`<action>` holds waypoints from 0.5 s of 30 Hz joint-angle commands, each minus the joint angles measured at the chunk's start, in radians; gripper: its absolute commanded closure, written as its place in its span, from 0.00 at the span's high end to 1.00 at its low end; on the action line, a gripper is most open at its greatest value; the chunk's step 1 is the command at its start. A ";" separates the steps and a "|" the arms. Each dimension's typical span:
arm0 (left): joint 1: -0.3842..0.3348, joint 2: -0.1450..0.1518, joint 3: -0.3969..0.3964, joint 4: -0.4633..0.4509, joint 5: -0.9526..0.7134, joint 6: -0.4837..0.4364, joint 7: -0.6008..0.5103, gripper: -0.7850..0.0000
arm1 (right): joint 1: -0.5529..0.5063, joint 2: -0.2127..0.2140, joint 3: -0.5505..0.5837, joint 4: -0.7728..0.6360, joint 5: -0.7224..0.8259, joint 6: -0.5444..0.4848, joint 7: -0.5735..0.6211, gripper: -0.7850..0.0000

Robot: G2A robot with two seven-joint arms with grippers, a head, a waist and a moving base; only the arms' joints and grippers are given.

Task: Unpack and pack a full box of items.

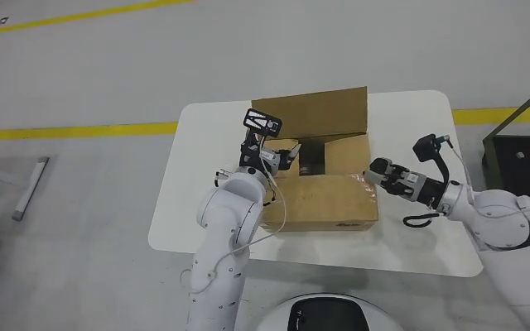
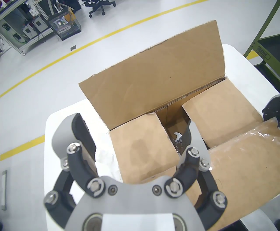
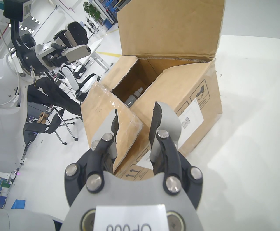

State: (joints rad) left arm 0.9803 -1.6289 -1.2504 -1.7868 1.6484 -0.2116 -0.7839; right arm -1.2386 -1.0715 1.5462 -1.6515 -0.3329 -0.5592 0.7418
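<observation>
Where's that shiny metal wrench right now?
The shiny metal wrench lies inside the brown cardboard box, seen in the left wrist view through the gap between its two folded inner flaps, beyond the left gripper.

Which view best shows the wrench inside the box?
Left wrist view: the wrench shows through the gap between the box flaps. Top view gives a dark gap there; right wrist view, unidentifiable items inside.

Pale grey floor [image 1: 99, 66] is stretching round a white table [image 1: 414, 248], w/ yellow lines [image 1: 83, 130] running across it & a green metal rack [image 1: 507, 157] standing near the table's right end. Farther back, black office chairs [image 2: 97, 8] & a metal-framed bench [image 2: 15, 32] w/ equipment are standing near each other. Elsewhere a potted plant [image 3: 90, 9] & white desk [image 3: 96, 47] are sitting in a brightly lit area.
</observation>
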 commanded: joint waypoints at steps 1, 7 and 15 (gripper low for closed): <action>0.000 0.000 0.000 0.000 0.000 0.000 0.000 1.00 | 0.000 0.003 -0.002 -0.003 0.008 -0.007 0.022 0.45; 0.000 0.000 0.000 0.000 0.000 0.000 0.000 1.00 | -0.009 0.013 0.004 -0.019 0.058 -0.027 0.079 0.43; 0.000 0.000 0.000 0.000 0.000 0.000 0.000 1.00 | -0.024 0.030 0.002 -0.073 0.114 -0.076 0.195 0.40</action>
State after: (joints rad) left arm 0.9803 -1.6289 -1.2504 -1.7868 1.6484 -0.2116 -0.7839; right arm -1.2606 -1.0435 1.5502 -1.7161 -0.2237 -0.6245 0.9248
